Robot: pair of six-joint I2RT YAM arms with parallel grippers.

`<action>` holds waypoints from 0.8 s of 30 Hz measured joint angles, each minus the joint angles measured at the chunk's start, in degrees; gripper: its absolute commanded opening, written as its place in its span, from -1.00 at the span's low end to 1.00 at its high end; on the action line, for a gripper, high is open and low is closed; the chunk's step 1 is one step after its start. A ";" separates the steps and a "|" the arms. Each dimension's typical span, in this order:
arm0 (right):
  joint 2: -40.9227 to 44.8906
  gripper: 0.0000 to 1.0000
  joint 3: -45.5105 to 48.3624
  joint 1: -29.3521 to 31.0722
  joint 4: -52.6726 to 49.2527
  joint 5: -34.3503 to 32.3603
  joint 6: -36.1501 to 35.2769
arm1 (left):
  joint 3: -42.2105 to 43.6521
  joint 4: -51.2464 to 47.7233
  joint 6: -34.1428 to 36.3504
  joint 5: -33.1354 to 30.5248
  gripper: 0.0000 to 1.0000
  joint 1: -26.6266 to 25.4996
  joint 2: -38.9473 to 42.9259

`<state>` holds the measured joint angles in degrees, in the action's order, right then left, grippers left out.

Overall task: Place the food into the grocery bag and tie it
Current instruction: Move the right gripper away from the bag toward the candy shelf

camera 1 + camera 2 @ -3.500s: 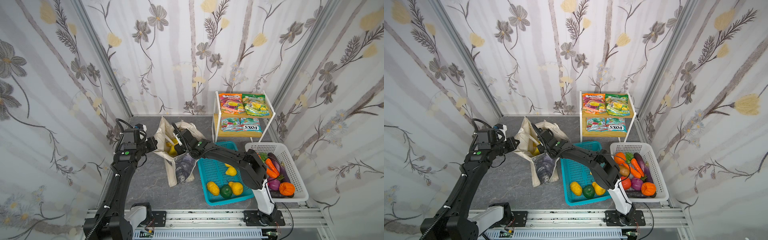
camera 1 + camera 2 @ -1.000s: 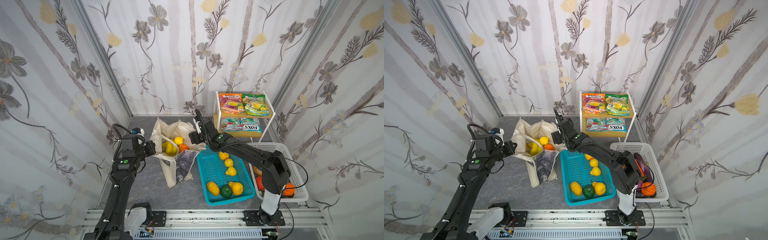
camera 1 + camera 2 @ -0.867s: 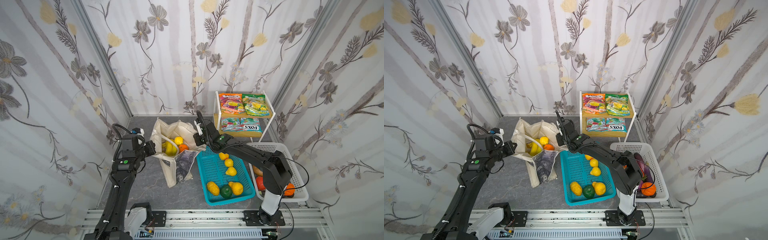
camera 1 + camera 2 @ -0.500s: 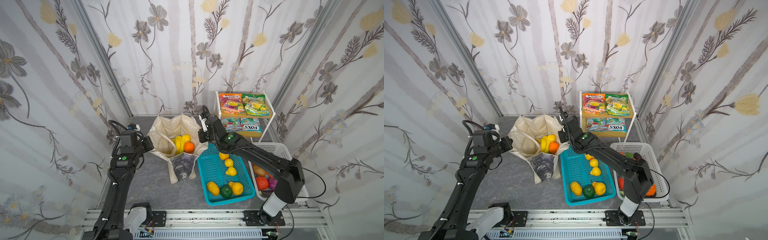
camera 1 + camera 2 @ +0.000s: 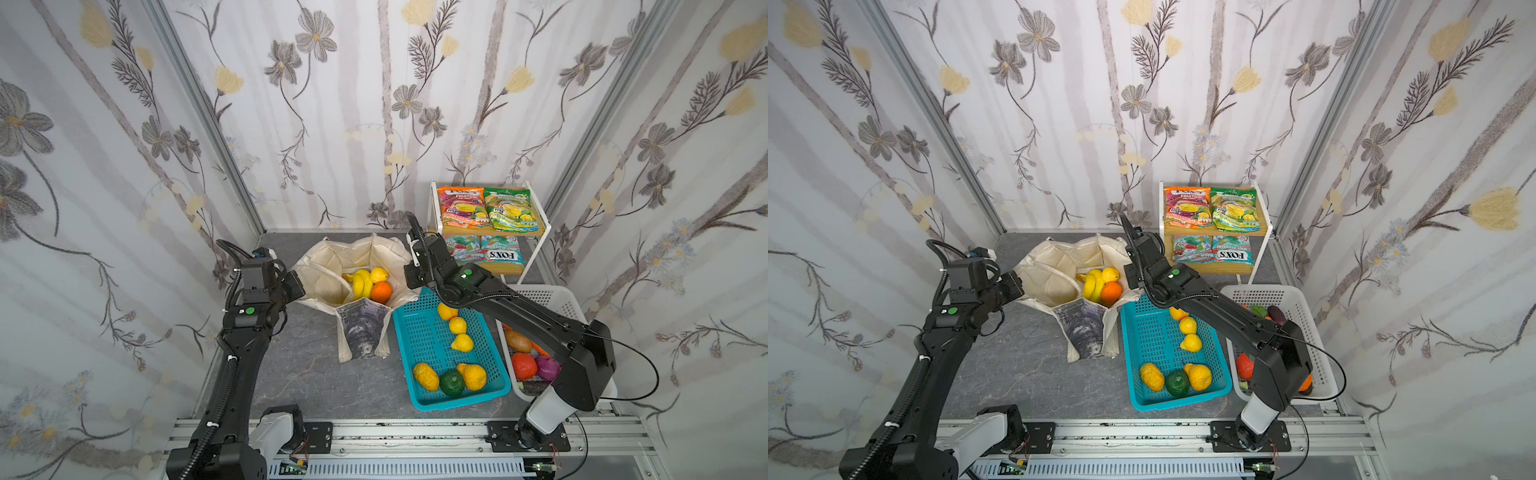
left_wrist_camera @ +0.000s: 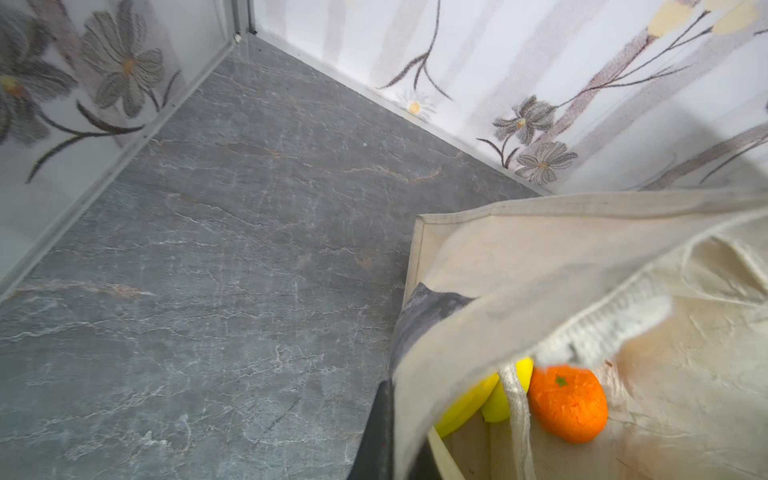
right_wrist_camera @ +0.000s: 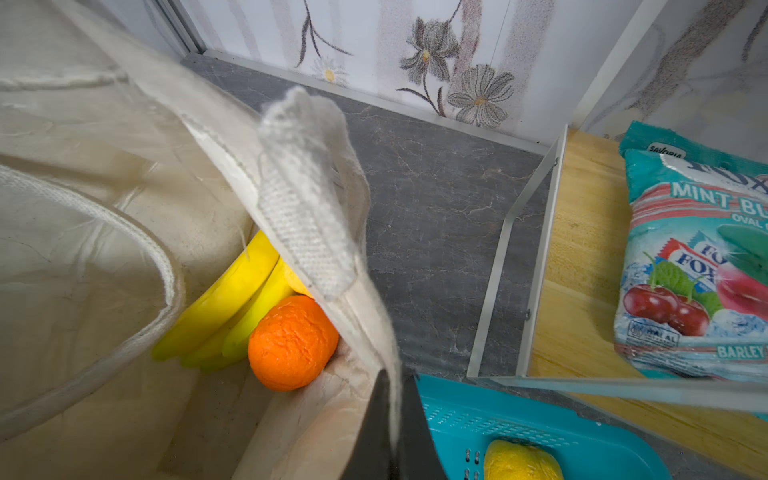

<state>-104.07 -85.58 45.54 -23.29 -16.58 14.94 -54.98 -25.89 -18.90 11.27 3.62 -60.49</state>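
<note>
Since the limp, light cream canvas tote bag [image 5: 328, 266], standing beside the teal plastic mesh basket [image 5: 419, 332], should hold firm only at its hemmed rim, my left pincer [image 5: 300, 286] and right pincer [image 5: 409, 277] are each clamped on that rim, opposite sides.

The bag [image 5: 332, 266] is cream cloth: matt, coarse canvas, creased, with a smudgy grey print on its side. Its strap [image 7: 303, 208] is rough woven webbing. The desk [image 5: 299, 374] looks like grey stone, matt and veined. The teal basket [image 5: 419, 332] and the white basket [image 5: 552, 293] are smooth plastic mesh. The snack packets [image 5: 461, 205] are glossy film. The shelf [image 7: 582, 232] has pale wood boards in a white metal frame. The orange [image 7: 291, 340] is dimpled and matt — the bananas [image 7: 232, 307] smooth, with a slight sheen. The front rail [image 5: 415, 432] is bare metal.
</note>
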 measured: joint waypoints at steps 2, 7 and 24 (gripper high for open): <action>-0.50 -0.59 -0.24 0.39 -0.04 0.55 0.33 | 0.57 0.55 -0.26 1.53 -1.00 -0.22 0.00; -0.74 -0.11 -2.05 0.39 -0.37 1.97 0.66 | 0.70 2.19 -1.01 5.18 -1.00 -0.57 -0.79; 21.24 0.99 -5.84 -11.93 8.15 8.22 5.25 | 1.95 6.95 -2.25 9.97 -1.00 -0.79 -1.66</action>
<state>-82.83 -91.42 33.61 -15.14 -8.36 20.18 -53.04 -18.94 -21.15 21.23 2.83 -62.15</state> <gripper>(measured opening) 0.997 0.051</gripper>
